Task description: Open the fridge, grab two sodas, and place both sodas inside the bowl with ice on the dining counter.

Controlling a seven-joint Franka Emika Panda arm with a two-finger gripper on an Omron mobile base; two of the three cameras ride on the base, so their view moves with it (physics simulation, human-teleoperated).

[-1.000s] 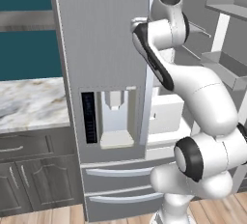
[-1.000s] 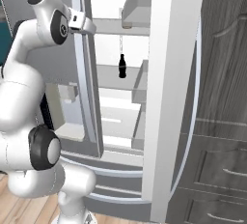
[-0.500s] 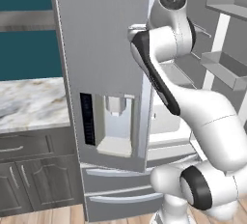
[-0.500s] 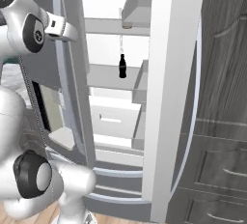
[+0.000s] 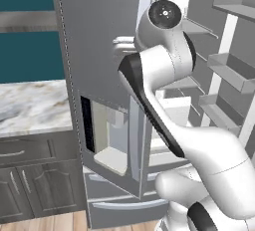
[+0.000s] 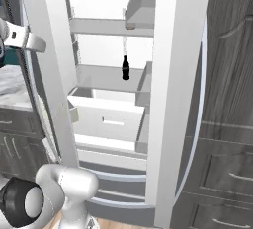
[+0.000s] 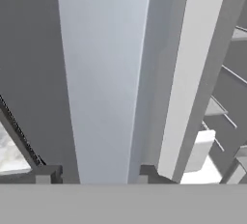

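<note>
Glossy and near-black, the slim soda (image 6: 125, 68) stands upright on a white shelf inside the fridge (image 5: 94, 41), at about 12 o'clock in the right base view. It looks light, rigid and slippery, and tall enough to tip, so its mid-body seems the safest hold. The gripper (image 7: 91, 175) sits against the door's pale handle (image 7: 103, 73), well apart from the soda; whether its tips pinch the handle I cannot tell.

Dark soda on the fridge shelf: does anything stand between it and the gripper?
Yes. The gripper is at the left door's handle, outside the fridge; the door's edge stands between it and the dark soda.
</note>
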